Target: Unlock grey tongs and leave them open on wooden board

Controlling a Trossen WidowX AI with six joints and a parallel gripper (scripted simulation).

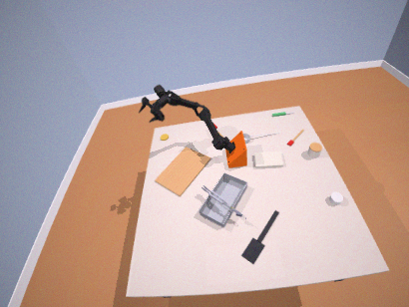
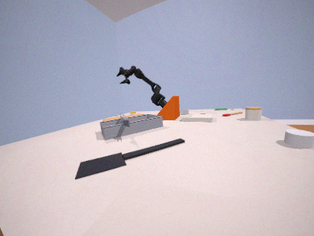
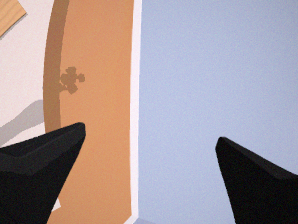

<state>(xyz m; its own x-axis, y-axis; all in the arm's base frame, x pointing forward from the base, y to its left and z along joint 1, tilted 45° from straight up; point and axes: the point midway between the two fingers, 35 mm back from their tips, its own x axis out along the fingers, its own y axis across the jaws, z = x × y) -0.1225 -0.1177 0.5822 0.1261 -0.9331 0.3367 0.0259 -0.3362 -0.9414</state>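
Observation:
The grey tongs (image 1: pixel 239 214) (image 2: pixel 124 122) lie across the roasting tin (image 1: pixel 235 181) (image 2: pixel 145 126), with one end past its rim on the spatula side. Their arms look close together; the lock is too small to make out. The wooden board (image 1: pixel 182 171) (image 3: pixel 7 15) lies flat beside the tin, with nothing on it. My gripper (image 1: pixel 146 116) (image 2: pixel 119 79) (image 3: pixel 152 137) is wide open and empty. It is raised high, beyond the table's edge on the board's side, far from the tongs. The wrist view shows mostly floor and wall, and no tongs.
An orange bracket (image 1: pixel 236 156) (image 2: pixel 172 109) stands by the arm's base. A black spatula (image 1: pixel 253 250) (image 2: pixel 101 165) lies near the tin. A white block (image 1: pixel 269 159), a lidded jar (image 1: pixel 314 150) and a white round pot (image 1: pixel 336 197) stand on the far side from the board.

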